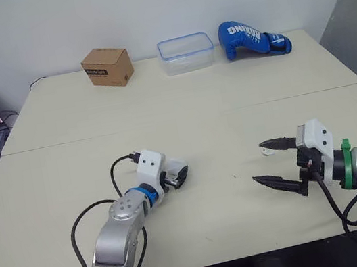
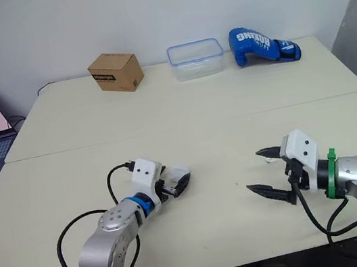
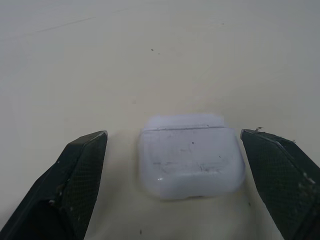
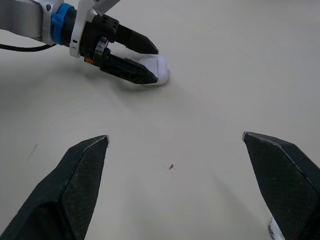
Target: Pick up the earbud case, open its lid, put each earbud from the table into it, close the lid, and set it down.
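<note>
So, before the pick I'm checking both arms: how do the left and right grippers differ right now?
The left gripper straddles the earbud case, a finger on each side without touching; the right gripper has bare table between its fingers. The right gripper has an earbud beside one finger; the left gripper has the case. Both are open.

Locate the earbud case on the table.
The earbud case lies lid shut on the table, left of centre in the eye views, straddled by the open left gripper.
</note>
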